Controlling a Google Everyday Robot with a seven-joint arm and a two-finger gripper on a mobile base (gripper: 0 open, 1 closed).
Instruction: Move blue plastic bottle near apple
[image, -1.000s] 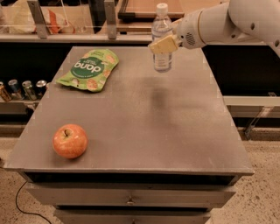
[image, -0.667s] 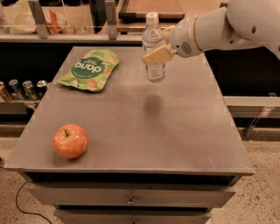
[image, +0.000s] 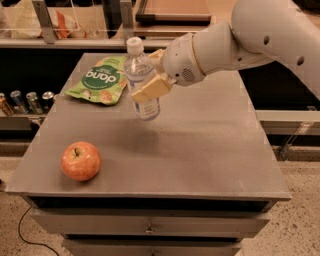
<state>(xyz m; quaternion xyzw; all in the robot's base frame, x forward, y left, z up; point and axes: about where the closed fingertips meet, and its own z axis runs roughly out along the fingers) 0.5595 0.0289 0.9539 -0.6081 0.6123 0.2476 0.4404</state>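
The blue plastic bottle (image: 142, 80) is clear with a white cap and hangs upright above the grey table (image: 210, 145), lifted off its surface. My gripper (image: 152, 75) is shut on the bottle's middle, with the white arm reaching in from the upper right. One tan finger (image: 151, 89) lies across the bottle's front. The red-orange apple (image: 81, 160) sits on the table's front left, well left of and nearer than the bottle.
A green snack bag (image: 100, 80) lies at the table's back left. Several cans (image: 25, 101) stand on a low shelf left of the table. A counter with clutter (image: 65, 22) runs behind. The table has drawers (image: 150, 225) at its front.
My gripper has carried the bottle left and toward the front, from the back right part of the table to over its middle. The apple and bag have not moved.
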